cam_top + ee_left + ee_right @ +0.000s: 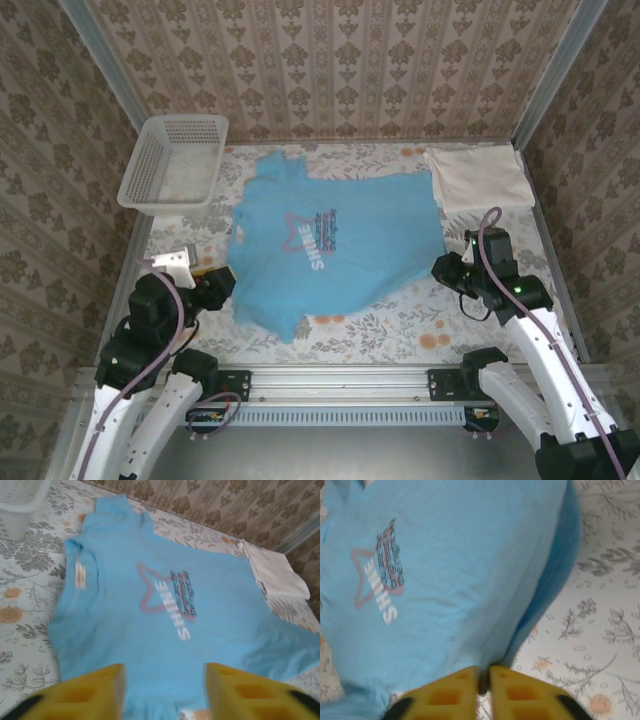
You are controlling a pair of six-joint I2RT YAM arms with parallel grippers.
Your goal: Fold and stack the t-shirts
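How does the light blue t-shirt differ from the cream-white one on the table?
The light blue short-sleeved cloth t-shirt lies spread open in the middle of the flowered table; the plain cream-white cloth t-shirt is folded into a compact rectangle at the far right corner. The blue one bears a star and lettering on its chest; the cream-white one has no print. Both lie on that table.

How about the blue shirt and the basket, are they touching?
Apart. The top view shows flowery table between the blue shirt and the basket.
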